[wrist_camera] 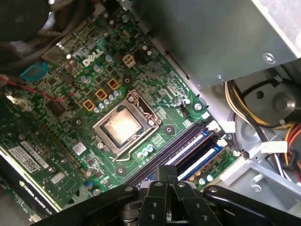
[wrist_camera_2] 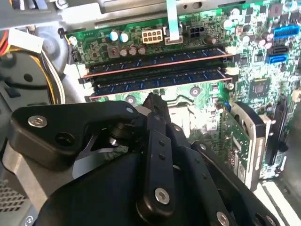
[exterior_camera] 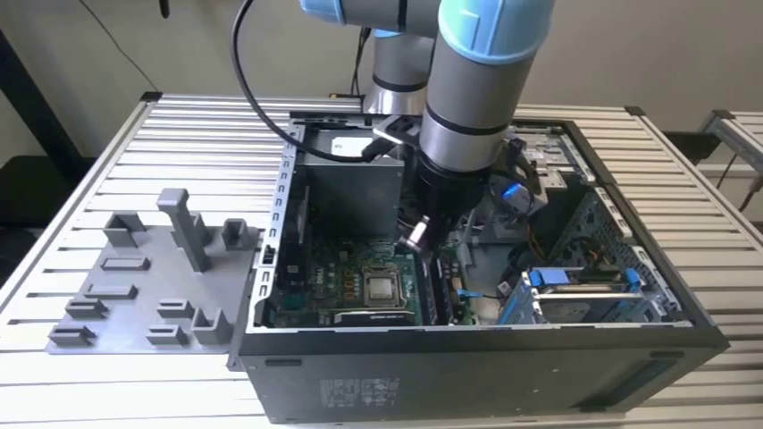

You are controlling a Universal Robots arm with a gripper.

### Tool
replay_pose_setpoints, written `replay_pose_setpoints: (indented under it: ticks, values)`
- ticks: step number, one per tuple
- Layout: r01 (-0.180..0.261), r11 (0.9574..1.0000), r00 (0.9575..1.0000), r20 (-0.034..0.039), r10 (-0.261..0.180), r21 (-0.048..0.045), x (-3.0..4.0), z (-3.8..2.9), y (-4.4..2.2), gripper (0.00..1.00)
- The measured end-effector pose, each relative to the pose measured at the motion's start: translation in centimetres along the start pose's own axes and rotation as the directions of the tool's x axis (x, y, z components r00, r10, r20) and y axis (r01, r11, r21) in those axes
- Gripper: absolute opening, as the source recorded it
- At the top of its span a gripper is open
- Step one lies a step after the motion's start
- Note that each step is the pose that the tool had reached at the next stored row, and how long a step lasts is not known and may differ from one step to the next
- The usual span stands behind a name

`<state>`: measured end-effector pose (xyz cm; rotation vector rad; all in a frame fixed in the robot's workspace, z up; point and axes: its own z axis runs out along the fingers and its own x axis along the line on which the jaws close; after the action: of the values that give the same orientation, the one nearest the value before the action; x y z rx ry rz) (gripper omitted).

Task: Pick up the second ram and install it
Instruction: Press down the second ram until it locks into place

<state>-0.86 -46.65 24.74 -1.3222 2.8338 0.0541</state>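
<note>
A robot arm's gripper (exterior_camera: 417, 234) hangs inside the open computer case (exterior_camera: 477, 357), above the motherboard (wrist_camera: 61, 117); its jaws are clenched on nothing; in the second wrist view two dark blue-green sticks lie side by side in the memory slots, and the second ram (wrist_camera_2: 155, 78) appears to be the nearer one, apparently seated; a good install likely demands even downward pressure, both end latches (wrist_camera_2: 230, 71) closed.

Slatted metal bench (exterior_camera: 155, 143) stands before a plain beige wall (exterior_camera: 120, 45); a second bench (exterior_camera: 742, 134) is at the exterior view's right.
</note>
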Motion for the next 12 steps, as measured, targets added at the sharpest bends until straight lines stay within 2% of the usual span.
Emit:
replay_pose_setpoints:
  ticks: [4,7,10,12]
  values:
    - [0.052,0.9986,0.9986,0.0006,-0.052,0.0007,0.0,0.13,-0.01,0.11]
    - [0.097,0.9953,0.9953,0.0003,-0.097,0.0006,0.0,0.2,-0.01,0.11]
    - [0.145,0.9895,0.9895,0.0005,-0.145,0.0009,0.01,0.27,-0.01,0.11]
    - [0.18,0.9836,0.9836,-0.0003,-0.18,-0.0001,0.01,0.31,0.0,0.11]
